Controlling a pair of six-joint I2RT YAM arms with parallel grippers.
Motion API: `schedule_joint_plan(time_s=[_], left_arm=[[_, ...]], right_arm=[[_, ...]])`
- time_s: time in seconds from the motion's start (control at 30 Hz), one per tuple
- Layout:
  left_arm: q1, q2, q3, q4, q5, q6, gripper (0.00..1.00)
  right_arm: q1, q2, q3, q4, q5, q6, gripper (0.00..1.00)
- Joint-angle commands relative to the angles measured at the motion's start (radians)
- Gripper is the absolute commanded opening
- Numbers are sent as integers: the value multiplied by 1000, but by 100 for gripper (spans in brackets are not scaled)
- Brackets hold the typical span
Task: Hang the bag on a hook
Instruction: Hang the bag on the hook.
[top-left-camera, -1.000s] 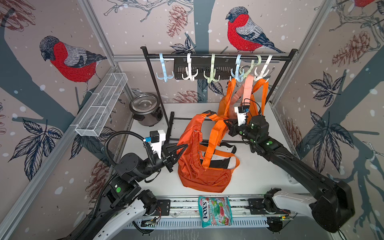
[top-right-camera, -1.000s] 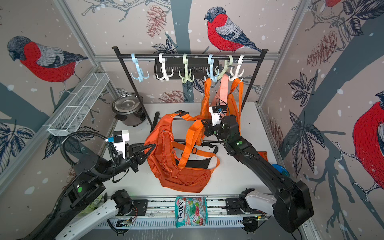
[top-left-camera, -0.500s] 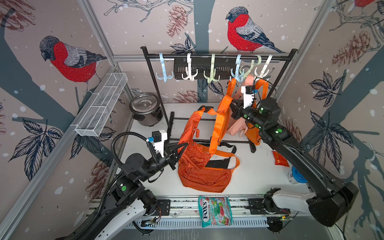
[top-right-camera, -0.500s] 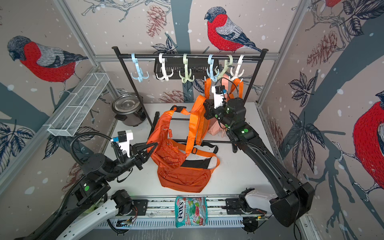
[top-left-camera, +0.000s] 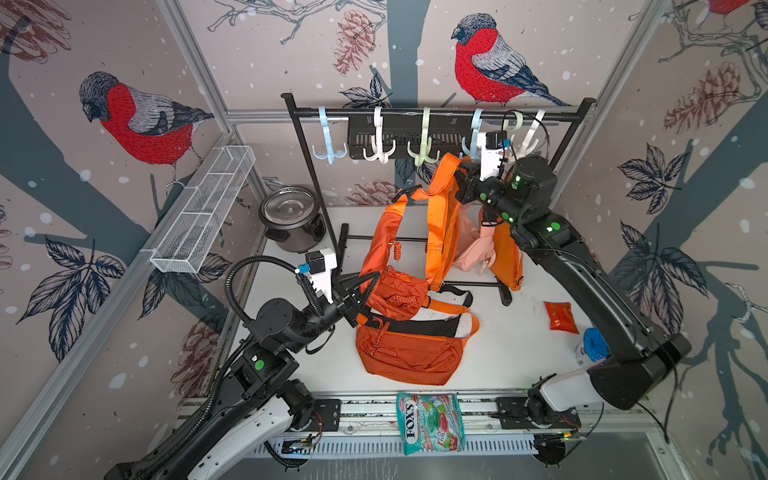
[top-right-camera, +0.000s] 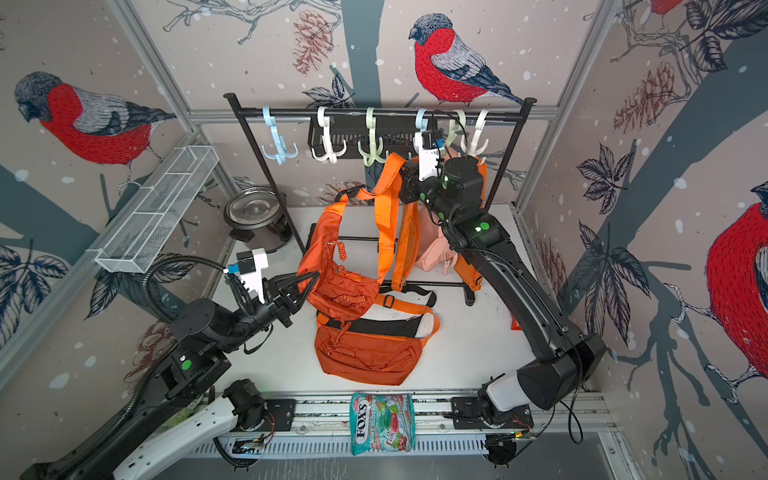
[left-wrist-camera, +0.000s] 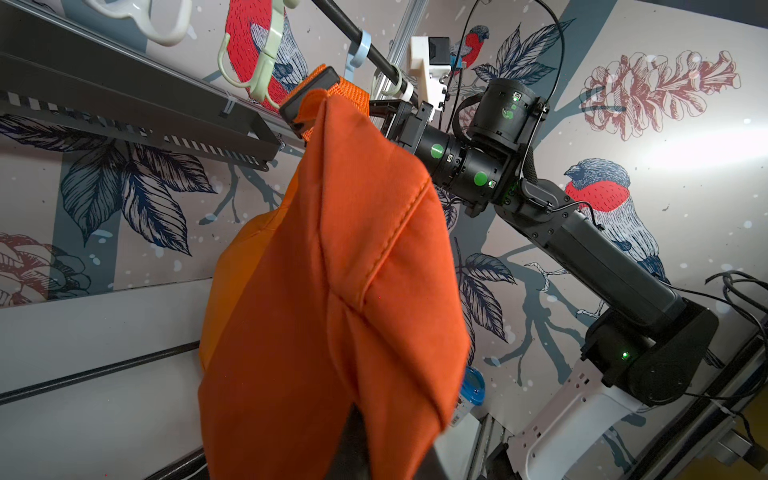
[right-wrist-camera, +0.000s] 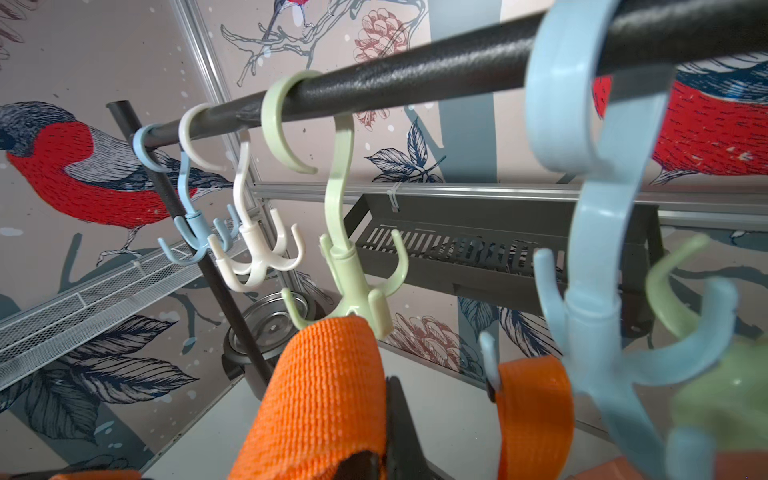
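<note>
We note: right end effector (top-left-camera: 460, 183) clamped on ribbed woven strap (right-wrist-camera: 324, 395), just below pale-green four-prong plastic hook (right-wrist-camera: 351, 291); left end effector (top-left-camera: 371, 280) pinched shut on smooth orange nylon waist bag (top-left-camera: 386, 241), raised above bench (top-left-camera: 511, 345).

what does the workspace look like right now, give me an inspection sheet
surface: white table, no spill seen
job's things: orange bag partly lifted; its strap just below the green hook, not yet on it
clutter: second orange bag flat on the table; pink bag and hung orange bag on the rack; candy bag, red packet, tub, pot
grippers: left gripper shut on the orange bag; right gripper shut on the strap
cables: conduit loops over the left arm, clear of the bags
surroundings: bird-print walls, wire basket
</note>
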Motion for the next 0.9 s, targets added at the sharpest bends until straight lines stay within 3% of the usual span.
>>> schedule_joint_plan(time_s=[0.0,0.53,0.87], left_arm=[[0,6,27,93,-40,-11,0],[0,43,83,107,-39,-6,0],[0,47,90,93,-65,2,0]], right_arm=[[8,52,83,-53,108,-34,3],[54,244,356,-183,273,-145,3],[106,276,388,-199,410,-249,3]])
